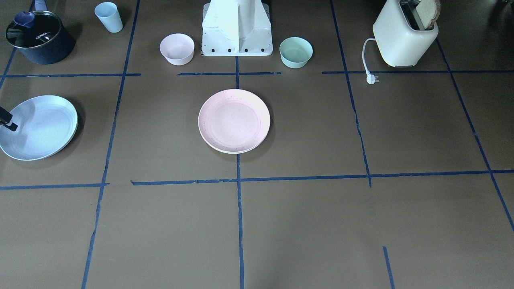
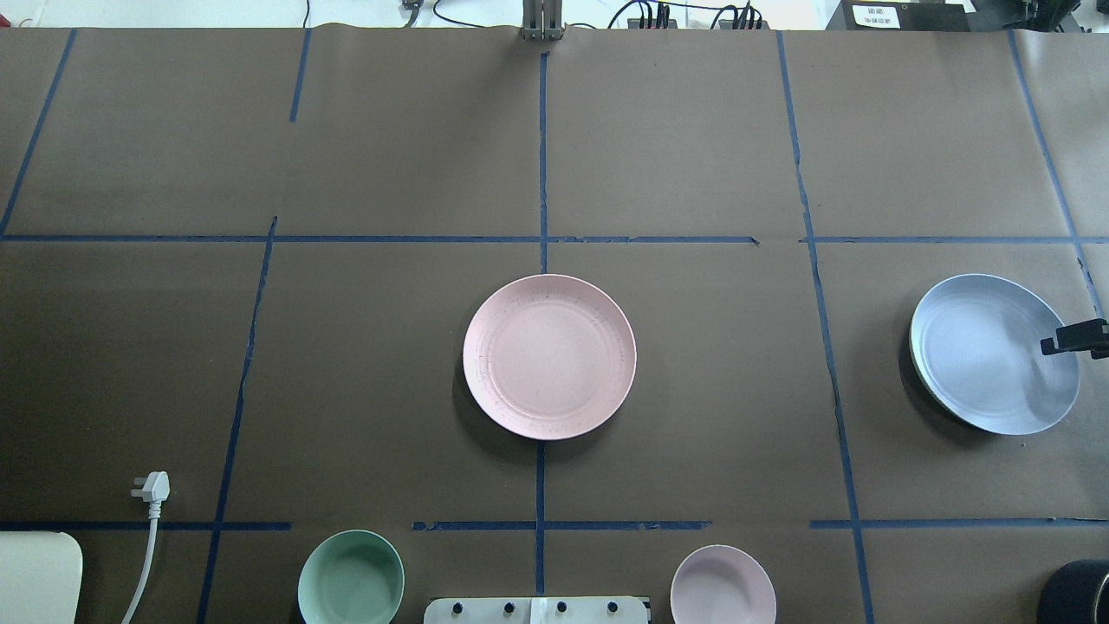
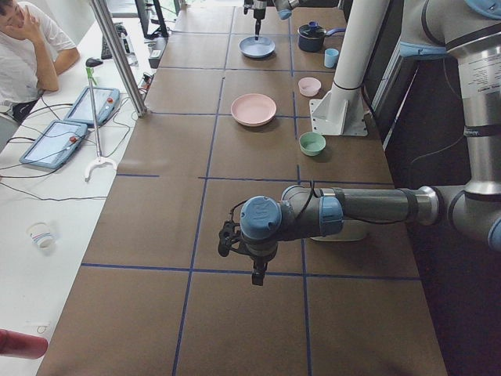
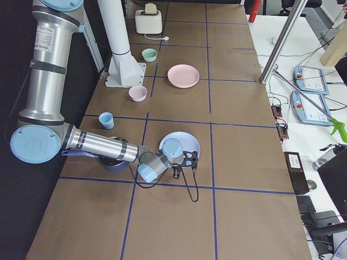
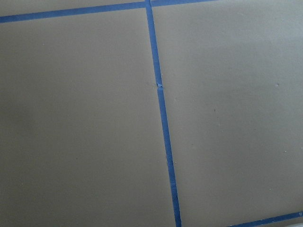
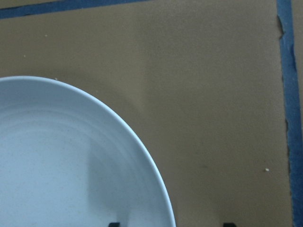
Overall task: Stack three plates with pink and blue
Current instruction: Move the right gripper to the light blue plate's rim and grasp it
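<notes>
Now, front view: blue plate at the bench's robot-right end, pink plate mid-bench. Side view: left gripper, empty, whether open or closed unreadable. Right wrist: right gripper spread astride blue's rim; better seat deeper before pinching, then lift level.

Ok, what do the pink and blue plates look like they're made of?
Pink plate: probably matte plastic or fibre composite; dull surface, tiny dark flecks, no glare. Blue plate: likely the same; matte, faint moulded rings, only soft sheen. Glazed ceramic looks unlikely.
</notes>
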`<state>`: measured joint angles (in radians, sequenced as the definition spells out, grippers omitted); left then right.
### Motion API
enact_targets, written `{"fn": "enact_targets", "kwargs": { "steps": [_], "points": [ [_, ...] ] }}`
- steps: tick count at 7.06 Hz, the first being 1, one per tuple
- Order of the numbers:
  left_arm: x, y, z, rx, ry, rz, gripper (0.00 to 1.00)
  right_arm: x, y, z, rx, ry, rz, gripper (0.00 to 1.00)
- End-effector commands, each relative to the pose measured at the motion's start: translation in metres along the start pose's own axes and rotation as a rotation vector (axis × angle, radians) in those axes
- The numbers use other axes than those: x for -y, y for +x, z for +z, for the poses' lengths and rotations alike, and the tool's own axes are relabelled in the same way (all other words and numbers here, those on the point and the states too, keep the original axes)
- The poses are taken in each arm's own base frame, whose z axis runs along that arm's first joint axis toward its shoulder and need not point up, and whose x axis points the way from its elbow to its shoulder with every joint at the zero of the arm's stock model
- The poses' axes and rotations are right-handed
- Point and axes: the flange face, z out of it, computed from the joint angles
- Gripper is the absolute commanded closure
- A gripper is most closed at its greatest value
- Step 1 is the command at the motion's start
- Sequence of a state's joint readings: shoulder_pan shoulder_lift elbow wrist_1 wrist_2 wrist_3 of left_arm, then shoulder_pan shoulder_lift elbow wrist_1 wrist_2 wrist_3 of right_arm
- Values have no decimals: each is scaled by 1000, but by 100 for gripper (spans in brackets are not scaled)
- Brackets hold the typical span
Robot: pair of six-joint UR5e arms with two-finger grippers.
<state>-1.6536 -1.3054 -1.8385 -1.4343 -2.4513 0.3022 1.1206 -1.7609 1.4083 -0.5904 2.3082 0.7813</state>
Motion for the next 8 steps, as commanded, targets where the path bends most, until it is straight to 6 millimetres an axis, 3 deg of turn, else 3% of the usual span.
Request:
{"fn": "enact_targets", "kwargs": {
  "steps": [1, 2, 5, 7, 8],
  "points": [
    [0, 1, -1, 0, 1, 2, 0, -4, -3, 1, 19, -13, -9, 85],
    [0, 1, -1, 0, 1, 2, 0, -6, -2, 0, 25, -9, -15, 100],
    [-1, 1, -1, -1, 3, 1, 0, -8, -9, -5, 62, -29, -19, 100],
    [-1, 1, -1, 1, 3, 1, 0, -3, -31, -29, 146, -43, -31, 100],
    [-1, 1, -1, -1, 2, 0, 0, 10, -54, -41, 184, -35, -1, 100]
  ]
}}
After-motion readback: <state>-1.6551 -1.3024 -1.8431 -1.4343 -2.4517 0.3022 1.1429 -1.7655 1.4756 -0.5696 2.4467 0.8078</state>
